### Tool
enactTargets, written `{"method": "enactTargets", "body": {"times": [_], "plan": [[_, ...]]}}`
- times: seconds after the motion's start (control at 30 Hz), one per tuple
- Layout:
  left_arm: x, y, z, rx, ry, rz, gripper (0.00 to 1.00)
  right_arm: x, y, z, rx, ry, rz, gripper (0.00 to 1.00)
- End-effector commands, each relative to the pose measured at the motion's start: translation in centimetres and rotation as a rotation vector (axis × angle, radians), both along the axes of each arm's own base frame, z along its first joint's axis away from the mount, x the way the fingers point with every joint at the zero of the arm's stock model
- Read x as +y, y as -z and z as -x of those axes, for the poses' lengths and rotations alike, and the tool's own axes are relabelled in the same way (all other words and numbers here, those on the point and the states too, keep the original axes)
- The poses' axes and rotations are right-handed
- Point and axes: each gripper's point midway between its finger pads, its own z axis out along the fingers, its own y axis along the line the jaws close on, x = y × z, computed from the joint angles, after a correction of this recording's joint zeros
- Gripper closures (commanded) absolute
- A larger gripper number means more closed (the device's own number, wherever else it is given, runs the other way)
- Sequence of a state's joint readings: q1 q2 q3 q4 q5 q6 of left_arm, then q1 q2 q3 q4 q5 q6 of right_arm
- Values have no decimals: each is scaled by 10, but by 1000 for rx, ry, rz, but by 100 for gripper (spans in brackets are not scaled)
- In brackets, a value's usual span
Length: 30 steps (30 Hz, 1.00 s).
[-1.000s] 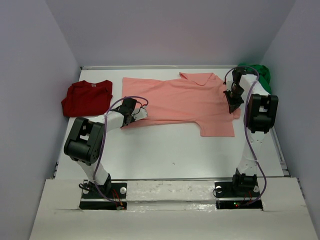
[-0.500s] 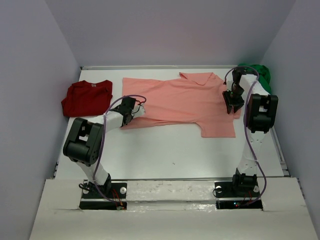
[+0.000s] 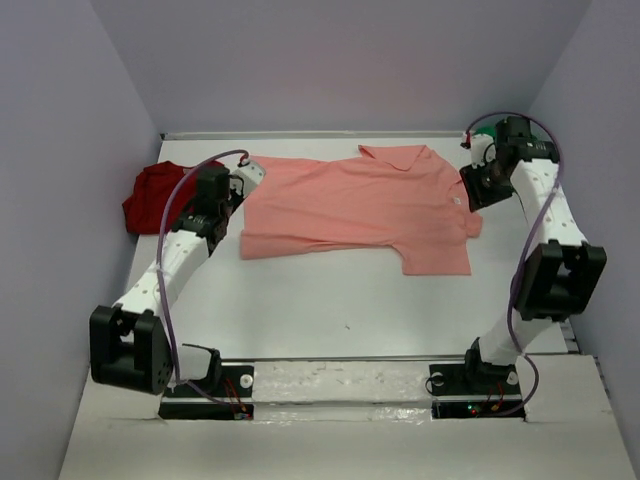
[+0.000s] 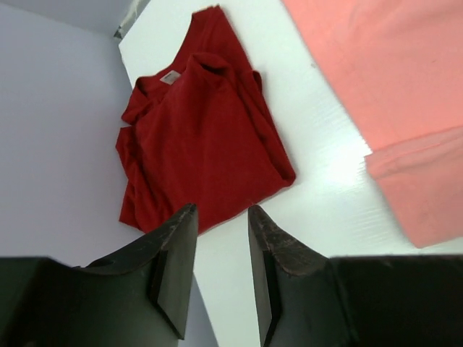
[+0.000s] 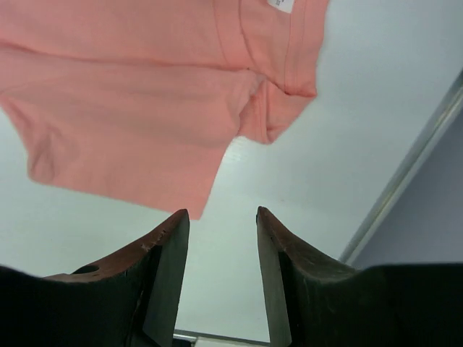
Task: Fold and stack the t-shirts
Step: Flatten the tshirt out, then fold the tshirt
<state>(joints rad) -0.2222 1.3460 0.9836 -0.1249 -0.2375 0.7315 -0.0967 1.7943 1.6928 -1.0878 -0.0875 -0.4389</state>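
The salmon-pink t-shirt [image 3: 360, 205] lies spread flat across the middle of the table. It also shows in the left wrist view [image 4: 391, 87] and the right wrist view [image 5: 145, 108]. The dark red t-shirt [image 3: 150, 195] lies folded at the far left, seen too in the left wrist view [image 4: 195, 137]. Only a bit of the bright green t-shirt [image 3: 487, 131] shows behind my right arm at the back right. My left gripper [image 3: 208, 200] [image 4: 221, 210] is open and empty between the red and pink shirts. My right gripper [image 3: 477, 188] [image 5: 222, 212] is open and empty beside the pink shirt's right edge.
Lilac walls close the table at the left, back and right. A raised rail [image 5: 405, 166] runs along the right table edge. Bare white table [image 3: 340, 300] lies in front of the pink shirt.
Both grippers have left the pink shirt and swung outward. The left one went up and left toward the red shirt; the right one went right and back. The pink shirt lies flat.
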Motion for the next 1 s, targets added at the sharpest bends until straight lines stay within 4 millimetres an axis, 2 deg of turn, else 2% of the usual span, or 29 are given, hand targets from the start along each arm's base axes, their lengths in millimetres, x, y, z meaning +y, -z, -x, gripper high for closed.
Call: {"method": "enactTargets", "body": {"times": [0.0, 0.03, 0.1, 0.13, 0.3, 0.33, 0.4, 0.43, 0.63, 0.67, 0.7, 0.73, 0.83, 0.97], "plan": [[-21, -9, 20, -49, 52, 164, 55, 13, -36, 23, -142, -171, 3, 48], [-22, -1, 26, -30, 69, 170, 54, 15, -36, 32, -138, -202, -1, 46], [-21, -4, 32, -51, 73, 182, 51, 20, -29, 51, -99, -253, 4, 46], [-21, 0, 36, -43, 83, 190, 50, 21, -19, 65, -61, -288, 5, 49], [-10, 14, 52, -32, 66, 199, 50, 26, 7, 106, 45, -370, -3, 53], [-10, 22, 57, -13, 73, 204, 50, 34, 10, 113, 58, -398, -28, 53], [-8, 19, 61, -32, 67, 219, 50, 44, 17, 128, 92, -444, -47, 52], [-8, 25, 65, -24, 71, 226, 49, 50, 19, 131, 99, -468, -49, 52], [-11, 25, 74, -67, 105, 294, 48, 68, 44, 126, 105, -538, -4, 52], [-10, 30, 77, -61, 103, 299, 46, 72, 49, 119, 91, -549, 14, 52], [-8, 32, 77, -55, 98, 299, 46, 73, 61, 121, 128, -558, 21, 52], [-7, 35, 78, -49, 95, 301, 46, 75, 62, 120, 122, -564, 30, 52], [-5, 40, 80, -34, 79, 304, 46, 73, 87, 113, 174, -557, 52, 52], [-4, 36, 80, -44, 80, 301, 46, 68, 102, 96, 154, -546, 92, 51]]}}
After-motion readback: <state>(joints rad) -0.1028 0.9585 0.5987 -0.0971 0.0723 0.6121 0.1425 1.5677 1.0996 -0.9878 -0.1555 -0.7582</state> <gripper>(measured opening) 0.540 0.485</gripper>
